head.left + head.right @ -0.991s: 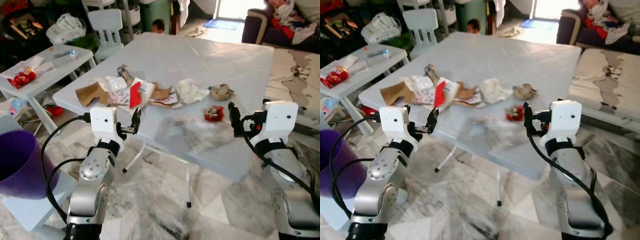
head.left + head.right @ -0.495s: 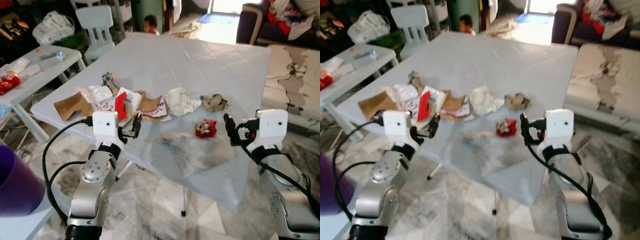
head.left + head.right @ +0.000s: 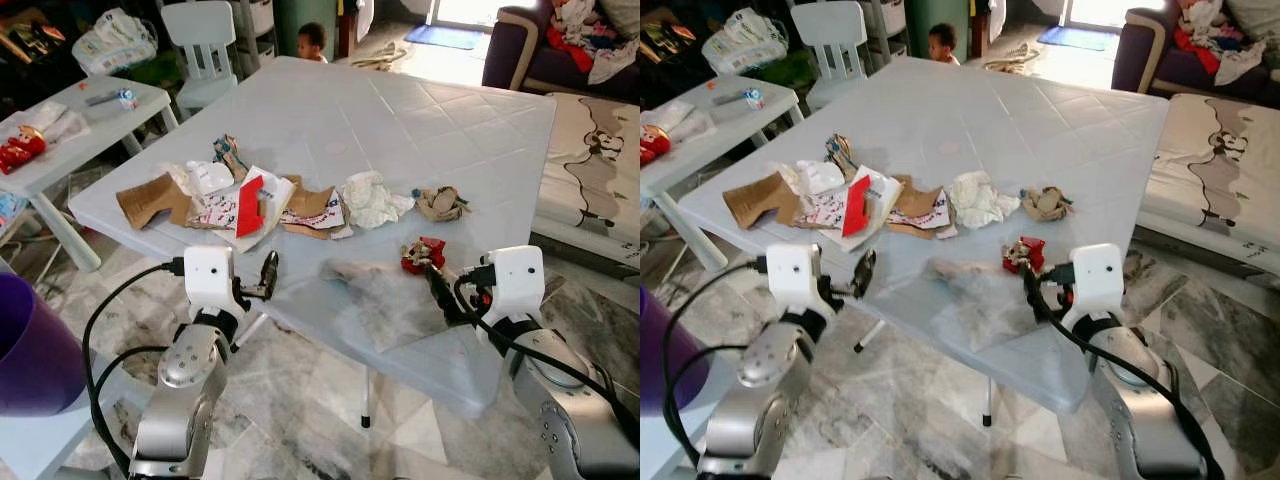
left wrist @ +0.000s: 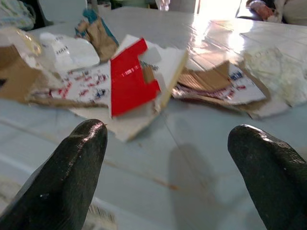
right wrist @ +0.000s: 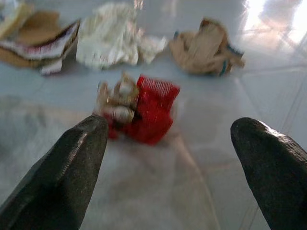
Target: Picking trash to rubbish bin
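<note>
Trash lies across the near half of the white table (image 3: pixel 450 120): a crumpled red wrapper (image 3: pixel 423 254), a white paper wad (image 3: pixel 372 198), a brown paper ball (image 3: pixel 439 204), cardboard scraps (image 3: pixel 150 200) and a red-and-white carton (image 3: pixel 250 205). My right gripper (image 3: pixel 437 285) is open just short of the red wrapper (image 5: pixel 144 112), which sits between its fingers in the right wrist view. At the table's front edge my left gripper (image 3: pixel 268 275) is open and faces the carton (image 4: pixel 129 79). A purple bin (image 3: pixel 35 345) stands at my far left.
A small white side table (image 3: pixel 70 120) with clutter stands at the left, with a white child's chair (image 3: pixel 205 45) behind it. A small person (image 3: pixel 312 40) is at the table's far edge. A sofa (image 3: pixel 560 50) and a patterned mat (image 3: pixel 600 170) are at the right.
The camera has come closer to the table. My right gripper has reached forward and lower, up to the red wrapper. The left gripper has dropped a little toward the table edge.
</note>
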Available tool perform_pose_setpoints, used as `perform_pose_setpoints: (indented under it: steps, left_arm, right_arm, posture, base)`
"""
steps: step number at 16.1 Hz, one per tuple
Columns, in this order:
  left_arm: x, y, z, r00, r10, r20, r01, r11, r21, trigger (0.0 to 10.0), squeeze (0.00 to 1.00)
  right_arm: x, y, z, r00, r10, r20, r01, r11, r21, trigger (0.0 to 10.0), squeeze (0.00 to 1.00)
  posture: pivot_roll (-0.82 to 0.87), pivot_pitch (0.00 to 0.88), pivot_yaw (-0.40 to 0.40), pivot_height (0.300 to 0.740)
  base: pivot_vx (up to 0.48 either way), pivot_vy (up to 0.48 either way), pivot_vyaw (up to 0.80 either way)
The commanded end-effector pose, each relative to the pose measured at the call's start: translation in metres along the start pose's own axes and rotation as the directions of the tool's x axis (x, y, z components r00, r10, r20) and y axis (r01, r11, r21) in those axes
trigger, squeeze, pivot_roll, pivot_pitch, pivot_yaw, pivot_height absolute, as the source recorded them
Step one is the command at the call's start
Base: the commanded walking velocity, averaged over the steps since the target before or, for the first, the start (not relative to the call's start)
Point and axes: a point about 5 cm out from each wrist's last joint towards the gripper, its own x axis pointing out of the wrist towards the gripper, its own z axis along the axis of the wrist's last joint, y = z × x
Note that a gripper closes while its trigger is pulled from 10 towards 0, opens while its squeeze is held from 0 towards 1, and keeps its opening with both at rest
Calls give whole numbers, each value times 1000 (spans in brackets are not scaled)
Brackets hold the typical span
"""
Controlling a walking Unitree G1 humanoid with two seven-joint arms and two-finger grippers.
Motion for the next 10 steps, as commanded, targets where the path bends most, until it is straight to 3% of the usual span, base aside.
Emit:
perform_pose_setpoints:
  steps: [1,5,10]
  left_arm:
    - [-3,0,4,1000,-5,7,5,1000,14,10000,0]
    - [-15,1,-3,1000,2,-21,-2,1000,17,10000,0]
    - [-21,-3,-2,1000,-9,-25,10,1000,5,10000,0]
  right_arm:
    - [-2,4,3,999,34,2,-34,999,2,10000,0]
    - [-3,12,-8,988,121,-92,-121,993,5,10000,0]
    - [3,24,-13,976,181,-124,-180,983,18,10000,0]
  posture:
    - [0,140,19,740]
    - [7,157,5,740]
    - [26,169,0,740]
  base:
    - [0,0,0]
    - [0,0,0]
    - [0,0,0]
